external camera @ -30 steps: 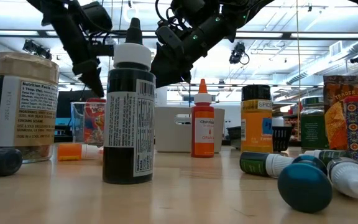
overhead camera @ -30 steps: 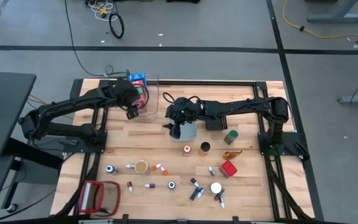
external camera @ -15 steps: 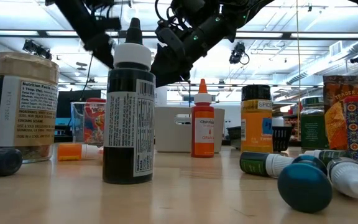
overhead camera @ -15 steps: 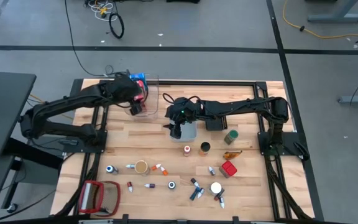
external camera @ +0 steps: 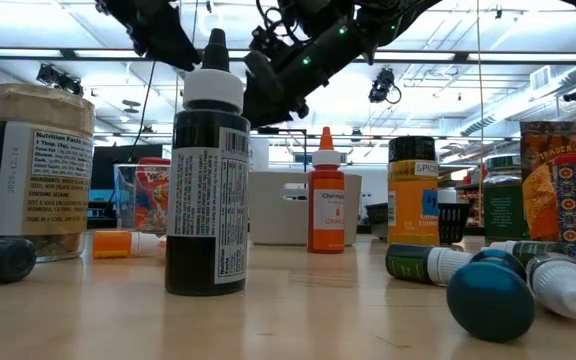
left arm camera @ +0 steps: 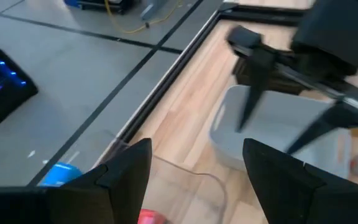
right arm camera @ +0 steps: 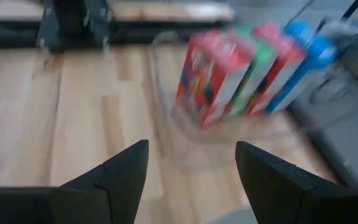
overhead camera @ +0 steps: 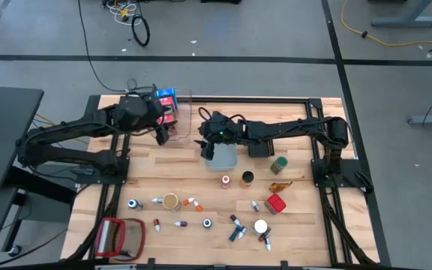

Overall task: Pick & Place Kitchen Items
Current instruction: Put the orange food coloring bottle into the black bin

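Observation:
Red, green and blue cartons (right arm camera: pixel 247 68) stand upright in the clear bin (overhead camera: pixel 178 118) at the table's far left. My left gripper (overhead camera: pixel 161 135) hangs open above that bin's near edge, with nothing between its fingers (left arm camera: pixel 129 168). My right gripper (overhead camera: pixel 206 144) hovers open above the left end of the grey bin (overhead camera: pixel 228 157), pointing toward the clear bin. Small bottles, jars and a red carton (overhead camera: pixel 276 203) lie scattered over the table's near half. A black bottle (external camera: pixel 208 180) stands closest in the low view.
An orange bottle (overhead camera: pixel 225 181), a dark jar (overhead camera: pixel 247 178) and a green tin (overhead camera: pixel 278 164) stand just near of the grey bin. A red-framed flat object (overhead camera: pixel 121 236) lies at the near left corner. Black rails (overhead camera: pixel 253 98) frame the table.
My left gripper has risen from the clear bin, turning as it went, still open. My right gripper has tipped and turned a little above the grey bin, staying open.

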You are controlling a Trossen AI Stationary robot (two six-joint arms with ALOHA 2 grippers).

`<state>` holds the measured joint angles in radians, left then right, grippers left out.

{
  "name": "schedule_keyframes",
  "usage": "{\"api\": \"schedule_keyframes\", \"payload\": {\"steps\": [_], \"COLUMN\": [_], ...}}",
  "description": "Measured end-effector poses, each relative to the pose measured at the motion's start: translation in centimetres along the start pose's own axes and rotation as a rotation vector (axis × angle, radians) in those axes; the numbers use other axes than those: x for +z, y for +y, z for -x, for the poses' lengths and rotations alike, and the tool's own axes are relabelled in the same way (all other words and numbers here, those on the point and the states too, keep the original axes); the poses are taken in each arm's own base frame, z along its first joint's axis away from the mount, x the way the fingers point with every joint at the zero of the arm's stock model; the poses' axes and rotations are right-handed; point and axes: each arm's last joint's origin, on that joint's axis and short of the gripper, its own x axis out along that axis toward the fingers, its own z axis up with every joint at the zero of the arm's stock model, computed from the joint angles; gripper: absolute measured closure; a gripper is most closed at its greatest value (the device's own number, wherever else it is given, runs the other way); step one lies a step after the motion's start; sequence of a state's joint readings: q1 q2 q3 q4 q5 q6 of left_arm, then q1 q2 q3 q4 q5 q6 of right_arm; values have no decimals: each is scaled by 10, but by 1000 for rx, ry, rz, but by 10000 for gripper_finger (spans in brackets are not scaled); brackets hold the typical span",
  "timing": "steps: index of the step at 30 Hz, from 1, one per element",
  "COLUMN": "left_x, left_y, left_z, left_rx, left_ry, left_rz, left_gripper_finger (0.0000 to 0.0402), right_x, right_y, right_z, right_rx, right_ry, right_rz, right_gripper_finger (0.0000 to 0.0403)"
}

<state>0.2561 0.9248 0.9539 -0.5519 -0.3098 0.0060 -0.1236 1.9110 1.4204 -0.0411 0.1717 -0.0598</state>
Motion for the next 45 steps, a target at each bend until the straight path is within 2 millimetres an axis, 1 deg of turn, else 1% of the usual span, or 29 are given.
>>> {"api": "schedule_keyframes", "payload": {"steps": [2, 4, 8, 11, 15, 19, 23, 26, 30, 33, 38, 41, 45], "left_x": [-4, -7, -16, -23, -35, -49, -50, -50, -50, -49, -49, -49, -47], "left_y": [-6, -13, -24, -30, -36, -39, -39, -40, -42, -42, -43, -43, -43], "left_z": [0, -3, -8, -13, -21, -29, -30, -30, -29, -29, -29, -29, -30], "left_rx": [-26, -52, -95, -105, -106, -105, -108, -138, -175, -183, -184, -183, -184], "left_ry": [-14, -44, -69, -93, -124, -115, -115, -111, -111, -119, -120, -127, -142], "left_rz": [11, 16, 2, -3, 2, 7, 8, 8, 6, 20, 18, 21, 27], "left_gripper_finger": [141, 141, 141, 141, 141, 141, 141, 141, 141, 141, 141, 141, 141], "right_x": [2, -1, -2, -2, 3, 6, 4, -6, -32, -45, -58, -62, -82], "right_y": [0, 1, 16, 27, 39, 54, 65, 77, 90, 92, 83, 77, 73], "right_z": [0, 0, 9, 23, 50, 74, 93, 100, 106, 114, 141, 158, 165], "right_rx": [3, 50, 171, 195, 182, 171, 119, 124, 157, 121, 69, 75, 142], "right_ry": [-14, 9, 55, 116, 167, 211, 259, 294, 356, 331, 246, 109, -98], "right_rz": [-2, 2, 24, 33, 63, 83, 90, 131, 198, 162, 80, 47, 16], "right_gripper_finger": [152, 152, 152, 152, 152, 152, 152, 152, 152, 152, 152, 152, 152]}}
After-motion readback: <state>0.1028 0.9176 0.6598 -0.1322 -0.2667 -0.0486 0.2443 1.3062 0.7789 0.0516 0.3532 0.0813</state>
